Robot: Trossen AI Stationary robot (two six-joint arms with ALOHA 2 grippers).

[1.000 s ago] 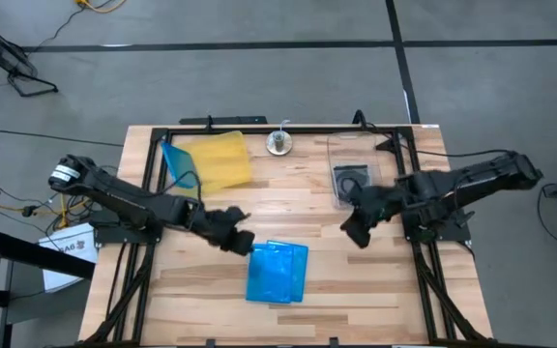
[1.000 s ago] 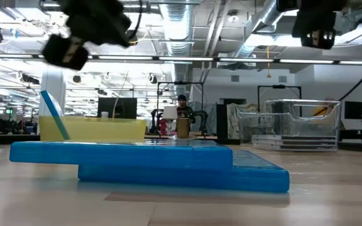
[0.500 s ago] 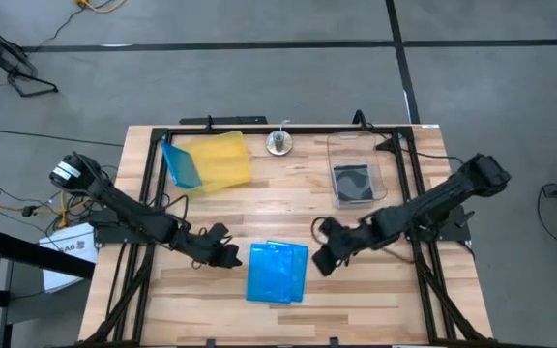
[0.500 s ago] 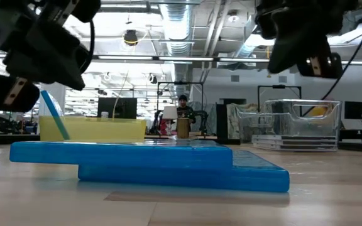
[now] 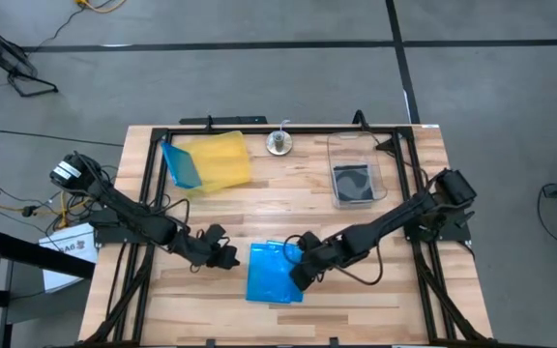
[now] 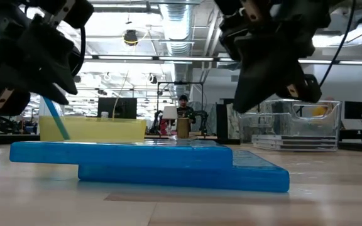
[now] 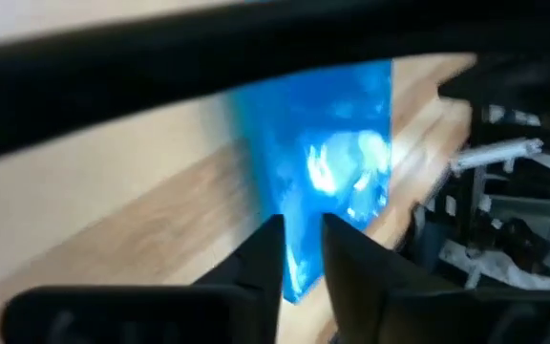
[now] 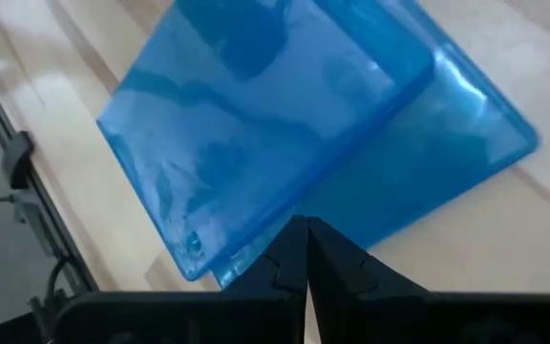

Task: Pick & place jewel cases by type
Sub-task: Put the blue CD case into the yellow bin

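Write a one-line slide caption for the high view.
Both grippers, left and right, flank two stacked blue jewel cases; yellow tray and clear tub sit behind.

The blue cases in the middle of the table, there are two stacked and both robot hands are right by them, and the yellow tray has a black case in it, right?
Nearly. High view: the yellow tray holds a blue case. The black case is in the clear tub.

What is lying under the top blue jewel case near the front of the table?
A second blue jewel case lies under the top blue jewel case, offset so one edge and corner stick out. Most of its face is covered, so any label or disc inside cannot be seen.
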